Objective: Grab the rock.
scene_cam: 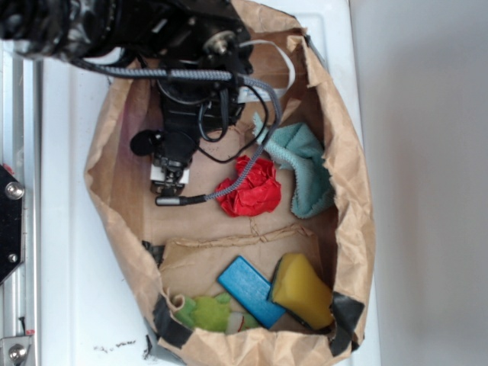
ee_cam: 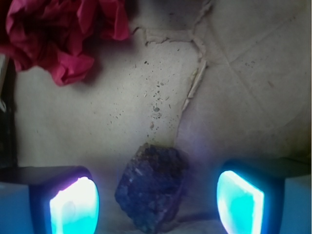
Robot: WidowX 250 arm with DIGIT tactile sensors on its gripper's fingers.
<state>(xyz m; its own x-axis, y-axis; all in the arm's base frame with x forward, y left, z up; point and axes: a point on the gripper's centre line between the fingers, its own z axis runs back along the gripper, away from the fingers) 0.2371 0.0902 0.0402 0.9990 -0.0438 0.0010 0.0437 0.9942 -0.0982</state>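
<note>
The rock [ee_cam: 152, 186], a small dark rough chunk, lies on the brown paper floor between my two glowing pads [ee_cam: 74, 207], with a gap on each side. My gripper [ee_cam: 156, 204] is open around it, touching neither face. In the exterior view the gripper [scene_cam: 169, 177] hangs low at the left of the bag's floor, and the arm hides the rock there.
A red crumpled paper ball [scene_cam: 248, 187] [ee_cam: 63, 34] lies just right of the gripper. A teal cloth [scene_cam: 303, 169] sits further right. A blue block [scene_cam: 252, 290], yellow sponge [scene_cam: 303, 290] and green toy [scene_cam: 210, 311] lie at the bag's near end. Paper bag walls [scene_cam: 351, 206] surround everything.
</note>
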